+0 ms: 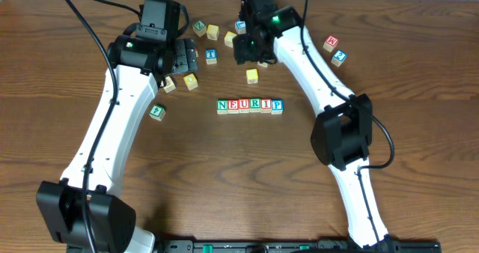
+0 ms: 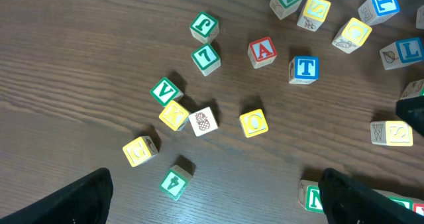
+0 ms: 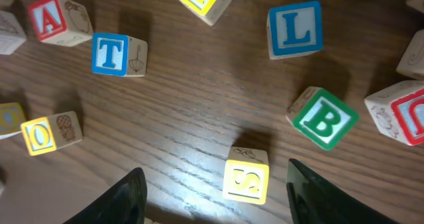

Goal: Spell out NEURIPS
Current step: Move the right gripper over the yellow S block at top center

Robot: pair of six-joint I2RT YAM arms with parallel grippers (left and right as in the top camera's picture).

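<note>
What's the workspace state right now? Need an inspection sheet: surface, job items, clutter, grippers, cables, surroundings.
Surface: brown wood-grain table, no spills seen.
Job's things: row of six cubes reads N E U R I P; yellow S cube lies apart, on the far side of the row.
Clutter: loose cubes, among them A, T, L, B.
Grippers: left gripper open above loose cubes, holding nothing; right gripper open, above the table, short of the yellow S cube, not touching it.
Cables: left-arm cable and right-arm cable, black, looping off the arms.
Surroundings: nothing seen beyond the table.
</note>
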